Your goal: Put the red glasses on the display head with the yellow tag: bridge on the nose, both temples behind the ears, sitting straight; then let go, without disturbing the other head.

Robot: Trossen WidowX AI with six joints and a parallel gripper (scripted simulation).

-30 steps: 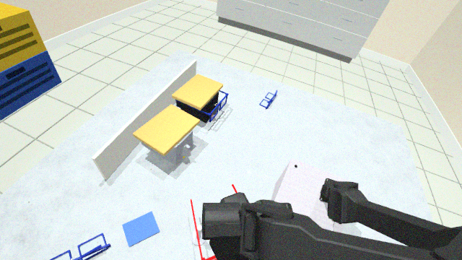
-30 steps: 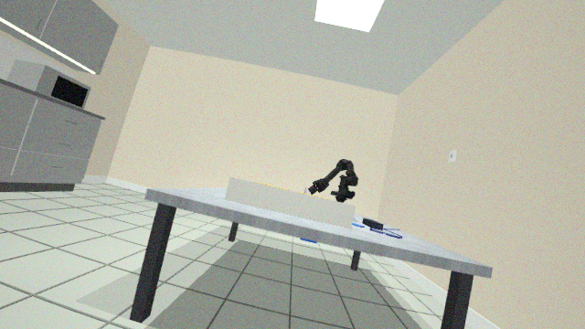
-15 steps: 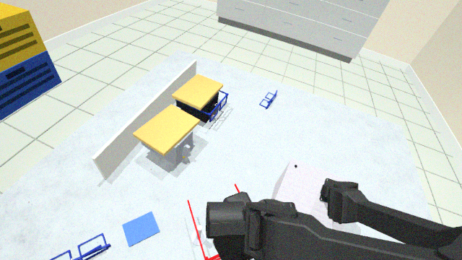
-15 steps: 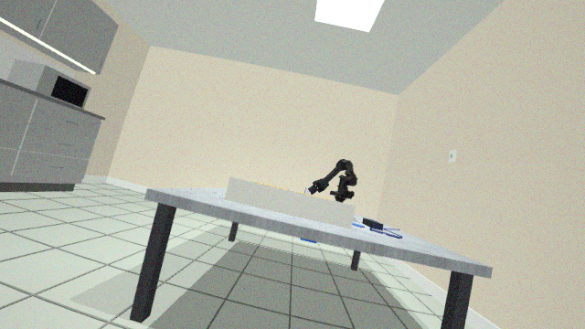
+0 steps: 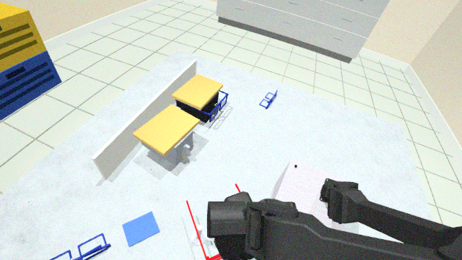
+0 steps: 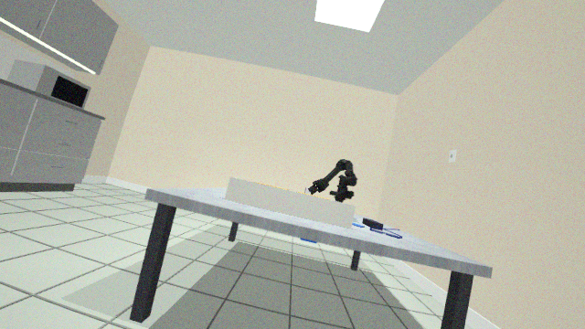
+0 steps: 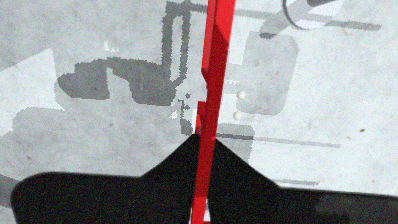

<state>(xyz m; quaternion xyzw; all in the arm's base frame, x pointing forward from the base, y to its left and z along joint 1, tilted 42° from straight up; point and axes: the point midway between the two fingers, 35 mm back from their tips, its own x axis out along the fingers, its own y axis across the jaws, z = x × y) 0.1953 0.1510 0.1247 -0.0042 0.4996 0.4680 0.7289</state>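
Note:
My gripper [image 7: 201, 141] [image 6: 310, 190] is shut on the red glasses [image 7: 218, 60] [image 5: 196, 230] and holds them above the table. In the top view both temples point toward the heads; the arm hides much of the front. The wrist view shows the red front edge-on between the fingertips. A grey display head [image 5: 175, 155] stands under the nearer yellow board [image 5: 167, 128], with a small yellow spot low at its front; the board hides most of it. The other head [image 5: 202, 113], black, stands under the farther yellow board [image 5: 198, 91] and wears blue glasses [image 5: 222, 105].
A pale upright panel [image 5: 144, 120] [image 6: 292, 203] runs behind the heads. Blue glasses [image 5: 268, 100] lie at the far right and another blue pair [image 5: 92, 243] at the lower left. A blue square [image 5: 141, 229] lies near that pair. A pale pink block [image 5: 301, 184] is beside the arm.

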